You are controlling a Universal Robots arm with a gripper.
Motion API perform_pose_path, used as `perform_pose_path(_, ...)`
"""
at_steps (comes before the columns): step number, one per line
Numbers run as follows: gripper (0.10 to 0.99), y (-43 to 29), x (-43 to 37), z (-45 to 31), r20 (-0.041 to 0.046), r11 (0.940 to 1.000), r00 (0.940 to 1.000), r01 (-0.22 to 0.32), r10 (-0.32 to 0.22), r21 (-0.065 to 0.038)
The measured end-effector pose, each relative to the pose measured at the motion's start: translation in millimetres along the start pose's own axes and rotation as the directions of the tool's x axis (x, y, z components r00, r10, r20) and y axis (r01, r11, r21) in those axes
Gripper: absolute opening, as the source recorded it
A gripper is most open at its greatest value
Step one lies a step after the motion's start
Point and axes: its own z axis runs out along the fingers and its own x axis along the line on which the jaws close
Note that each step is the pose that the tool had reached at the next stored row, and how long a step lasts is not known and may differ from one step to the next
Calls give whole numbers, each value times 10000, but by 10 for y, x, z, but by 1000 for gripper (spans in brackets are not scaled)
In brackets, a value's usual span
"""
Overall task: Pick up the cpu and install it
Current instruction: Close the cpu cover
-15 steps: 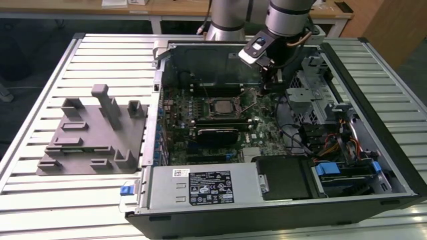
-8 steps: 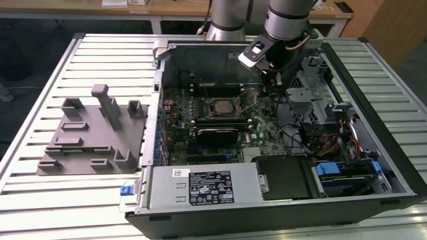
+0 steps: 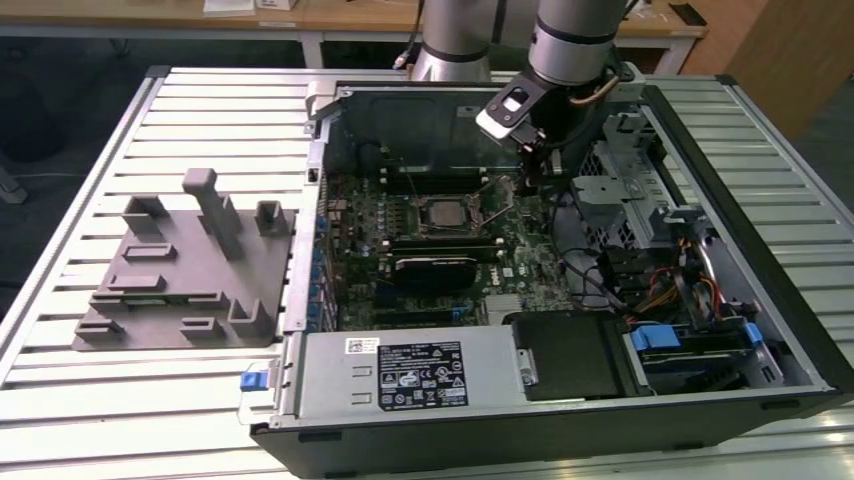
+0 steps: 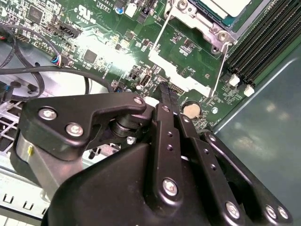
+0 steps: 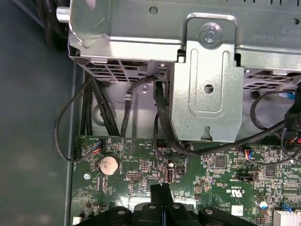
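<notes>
Silvery cpu (image 3: 441, 211) lies flat in its socket frame (image 4: 207, 26); my pincer (image 3: 531, 185) is pressed together and empty beside it.
Metal top faces up. It's square, so no long axis to call, and its edges run parallel to the frame on the green motherboard (image 3: 531, 262). My pincer points down at the board near the coin cell (image 5: 108, 165), on the exterior view's right of the cpu, near but apart. Wire lever (image 4: 219, 66) runs between us.

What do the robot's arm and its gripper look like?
The arm is a silver-grey tube with dark joint bands. A tan cable loops at its wrist beside a white-and-black module. The gripper is matte black, its linkage bars fastened with silver screws.
</notes>
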Motion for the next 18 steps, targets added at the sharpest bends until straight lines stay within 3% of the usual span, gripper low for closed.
perform_pose_path(8,106,-30,2,0,-1,10000,10000,1,-1,0)
perform_pose_path(18,106,-183,7,-1,-1,10000,10000,0,0,0)
